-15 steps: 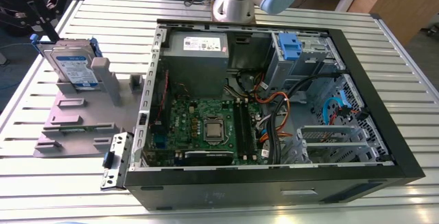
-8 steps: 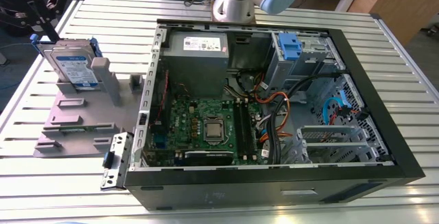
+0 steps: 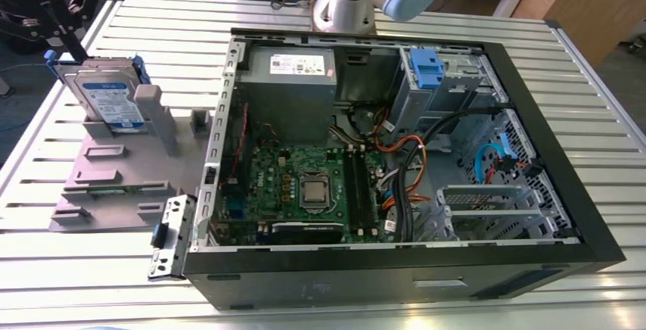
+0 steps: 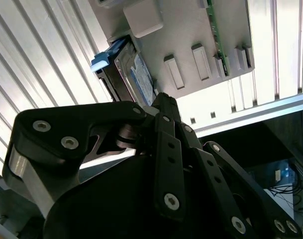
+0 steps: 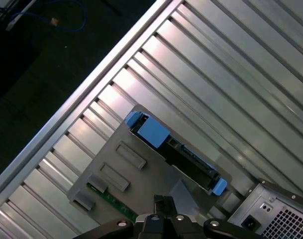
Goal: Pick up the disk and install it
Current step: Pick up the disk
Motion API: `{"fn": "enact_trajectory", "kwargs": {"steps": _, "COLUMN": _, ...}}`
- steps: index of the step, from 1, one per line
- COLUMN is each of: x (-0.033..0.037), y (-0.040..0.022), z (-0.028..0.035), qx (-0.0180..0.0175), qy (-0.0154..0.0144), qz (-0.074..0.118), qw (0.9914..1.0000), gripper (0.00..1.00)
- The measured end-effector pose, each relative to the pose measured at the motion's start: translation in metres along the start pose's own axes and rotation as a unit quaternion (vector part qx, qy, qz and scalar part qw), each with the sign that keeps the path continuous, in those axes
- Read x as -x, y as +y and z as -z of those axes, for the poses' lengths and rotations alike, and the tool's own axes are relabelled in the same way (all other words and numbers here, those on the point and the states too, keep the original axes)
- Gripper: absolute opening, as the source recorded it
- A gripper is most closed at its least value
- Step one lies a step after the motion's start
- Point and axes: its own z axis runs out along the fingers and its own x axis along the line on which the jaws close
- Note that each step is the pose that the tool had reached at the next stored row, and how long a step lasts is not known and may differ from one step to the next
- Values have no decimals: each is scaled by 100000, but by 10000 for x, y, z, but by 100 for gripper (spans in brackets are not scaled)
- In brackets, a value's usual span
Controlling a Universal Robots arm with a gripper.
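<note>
Standing on end, the disk (image 3: 108, 101) points upward.

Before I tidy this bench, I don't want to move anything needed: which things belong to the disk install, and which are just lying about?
In the job:
disk, upright in the grey holder
gripper, near the disk's top edge
open computer case

Lying about:
green board strip on the holder
metal bracket at the case's corner

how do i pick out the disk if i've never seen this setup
Find the open black computer case; on the exterior view's left of it sits a grey stand. The disk stands on edge in it: silver, with a blue-and-white label and blue rails, among plain grey blocks.
</note>
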Motion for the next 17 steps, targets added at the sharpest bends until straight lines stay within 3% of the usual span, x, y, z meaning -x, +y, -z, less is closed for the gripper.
{"fn": "enact_trajectory", "kwargs": {"steps": 17, "x": 0, "y": 0, "z": 0, "qx": 24, "qy": 8, "qz": 956, "qw": 99995, "gripper": 11}}
